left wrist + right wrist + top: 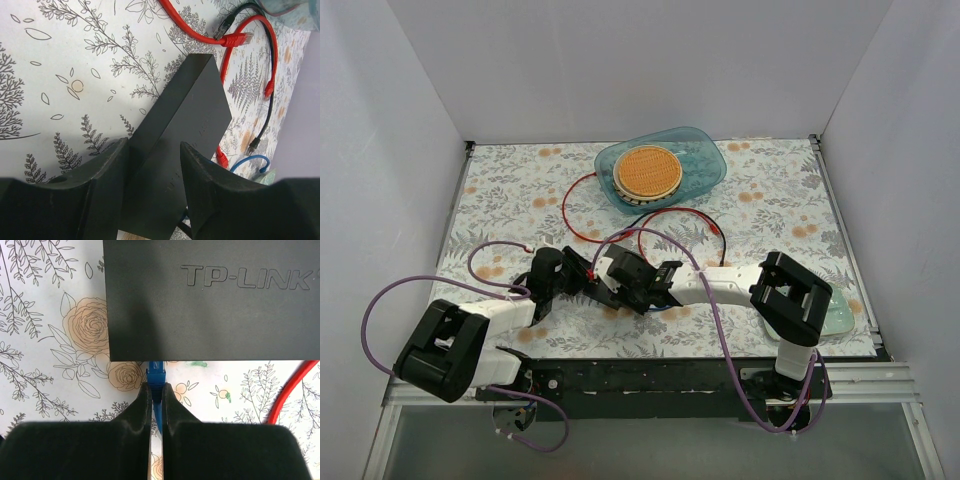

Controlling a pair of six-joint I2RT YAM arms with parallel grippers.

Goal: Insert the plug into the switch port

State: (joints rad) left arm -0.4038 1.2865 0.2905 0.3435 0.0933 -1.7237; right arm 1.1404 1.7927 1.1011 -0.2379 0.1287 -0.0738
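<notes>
Closed on a blue cable plug (pixel 156 371), right tool (pixel 156 389) meets the flat matte black switch box (pixel 210 315), clamped by left tool (pixel 155 147) mid floral surface (pixel 45 340); ports hidden, seating unclear.

switch (pixel 200 315) ports out of sight

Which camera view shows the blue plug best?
The right wrist view: the blue plug is sharp, pinched in the right end effector at the switch edge. The left wrist view shows only a blue cable loop; in the top view the plug is hidden.
</notes>
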